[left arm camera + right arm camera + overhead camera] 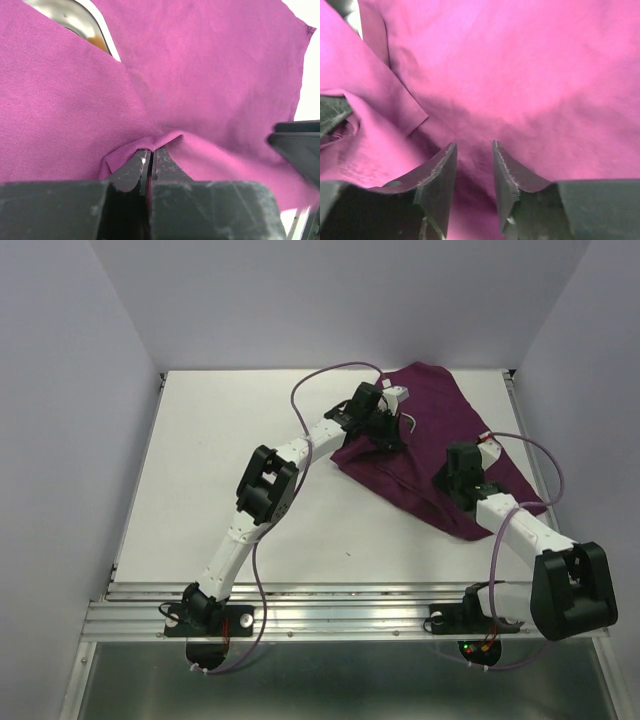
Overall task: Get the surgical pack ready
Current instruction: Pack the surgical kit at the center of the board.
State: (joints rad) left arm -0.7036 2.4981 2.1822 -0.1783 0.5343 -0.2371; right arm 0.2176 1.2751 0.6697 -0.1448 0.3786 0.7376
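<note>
From above, the purple cloth (440, 425) lies bunched on the far right part of the white table (220, 460). Folded over on itself, its long axis runs on a slant from the far side down toward my right arm's side, tapering to a corner at the near right end. My left pincer (385, 432) sits on the cloth's left edge. My right pincer (470, 483) is over the near right stretch. I judge we stand at opposite ends so that a flap can be drawn over the contents while the rest stays put.

Through my left wrist, my left pincer (151, 155) is pressed together on a raised ridge of the cloth (210, 75), which humps over my fingertips. I hold that pinch, I think, to keep the fold from sliding flat. Beyond the ridge, at the cloth's upper left, a corner of the steel tray (75, 17) peeps from under the overlapping flaps. So the tray sits inside the wrap, mostly covered. Too little of it shows to say which way its length runs.

Through my right wrist, my right pincer (472, 150) stands narrowly parted with nothing between the fingers. The cloth (530, 75) is spread smooth just under them. A folded flap edge runs diagonally to the left of my fingertips. I read this as the wrapping step, with the far flaps not yet tidy.
</note>
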